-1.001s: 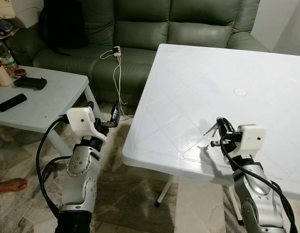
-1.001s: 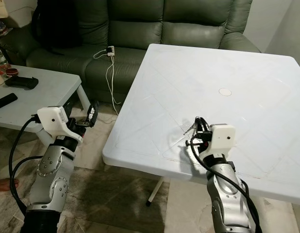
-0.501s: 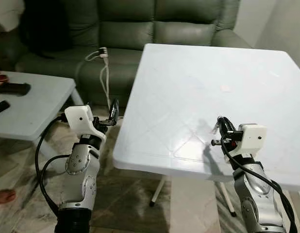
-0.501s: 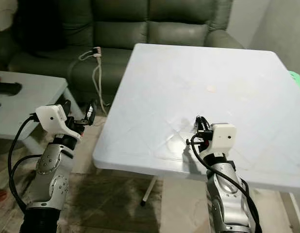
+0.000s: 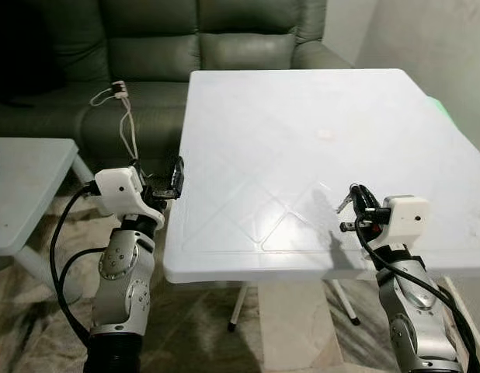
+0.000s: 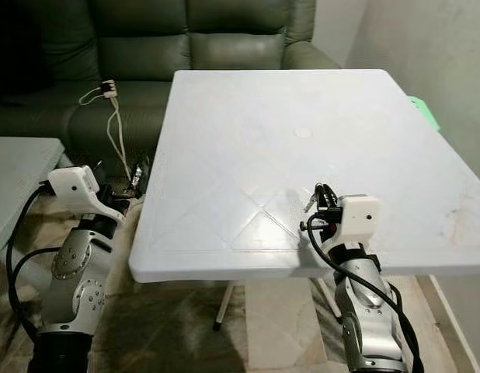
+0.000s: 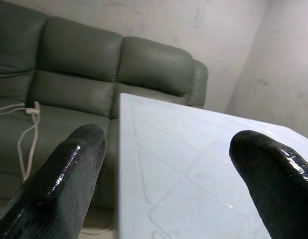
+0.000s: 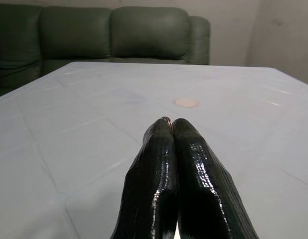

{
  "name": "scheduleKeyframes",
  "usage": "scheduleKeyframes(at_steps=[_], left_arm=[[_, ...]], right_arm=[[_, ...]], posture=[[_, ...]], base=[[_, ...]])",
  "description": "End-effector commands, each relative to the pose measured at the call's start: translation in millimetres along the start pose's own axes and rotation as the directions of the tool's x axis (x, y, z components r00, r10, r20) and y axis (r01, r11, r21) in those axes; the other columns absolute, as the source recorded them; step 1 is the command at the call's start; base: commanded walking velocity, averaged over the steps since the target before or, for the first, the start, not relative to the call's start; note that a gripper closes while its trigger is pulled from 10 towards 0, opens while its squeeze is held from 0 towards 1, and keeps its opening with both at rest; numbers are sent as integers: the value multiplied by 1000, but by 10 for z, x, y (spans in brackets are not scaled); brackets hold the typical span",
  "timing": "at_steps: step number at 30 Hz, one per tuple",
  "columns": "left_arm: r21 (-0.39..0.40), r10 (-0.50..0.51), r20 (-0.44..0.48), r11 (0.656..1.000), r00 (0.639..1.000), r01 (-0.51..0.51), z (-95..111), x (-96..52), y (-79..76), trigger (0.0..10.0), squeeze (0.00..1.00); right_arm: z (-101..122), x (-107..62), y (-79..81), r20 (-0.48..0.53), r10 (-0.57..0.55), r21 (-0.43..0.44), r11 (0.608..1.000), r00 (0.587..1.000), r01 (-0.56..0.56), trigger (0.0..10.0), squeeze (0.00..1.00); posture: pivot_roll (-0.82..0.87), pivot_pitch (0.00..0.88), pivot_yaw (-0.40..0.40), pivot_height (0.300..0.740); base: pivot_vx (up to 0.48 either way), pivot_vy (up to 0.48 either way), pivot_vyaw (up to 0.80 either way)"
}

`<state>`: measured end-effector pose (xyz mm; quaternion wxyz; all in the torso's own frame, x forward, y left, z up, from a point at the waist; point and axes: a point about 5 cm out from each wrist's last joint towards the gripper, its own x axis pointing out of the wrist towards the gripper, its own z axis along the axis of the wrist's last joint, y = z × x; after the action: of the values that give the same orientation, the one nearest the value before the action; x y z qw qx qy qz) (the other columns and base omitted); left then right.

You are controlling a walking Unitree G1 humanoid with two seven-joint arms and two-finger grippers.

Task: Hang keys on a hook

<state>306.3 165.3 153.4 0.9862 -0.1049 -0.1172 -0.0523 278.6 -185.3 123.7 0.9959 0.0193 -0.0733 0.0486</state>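
My right gripper [image 8: 171,124] pinches the small metal keys [image 5: 346,202] by a thin ring — they could slip out mid-carry.

The white table [image 5: 302,140] spreads broad and bare ahead, its top open to a reach from the near edge right across to the far side, with just a small round mark [image 5: 325,135] near the middle. Behind it the green sofa [image 5: 186,47] closes off the far side, a white cable [image 5: 127,124] trailing down its front into the gap. A second, lower table [image 5: 22,186] stands to the left, leaving a floor lane between the two. A plain wall [image 5: 426,47] hems in the right.
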Motion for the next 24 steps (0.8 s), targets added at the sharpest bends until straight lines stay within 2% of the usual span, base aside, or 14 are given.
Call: scheduleKeyframes(at_steps=[1,12,24], left_arm=[[9,-9,-1,1000,1000,9,-3,-9,1,10000,0],[47,5,-10,999,1000,-5,15,11,123,10000,0],[61,20,-32,998,999,-18,-48,-7,177,10000,0]], right_arm=[[14,16,-7,7,2,-7,1000,1000,-2,10000,0],[27,52,-84,7,-19,-18,1000,1000,19,10000,0],[-12,52,-145,-7,-42,-24,999,999,42,10000,0]], posture=[[-25,25,-20,740],[-22,23,-18,740],[-25,23,-14,740]], base=[[0,0,-781],[0,0,-785],[0,0,-785]])
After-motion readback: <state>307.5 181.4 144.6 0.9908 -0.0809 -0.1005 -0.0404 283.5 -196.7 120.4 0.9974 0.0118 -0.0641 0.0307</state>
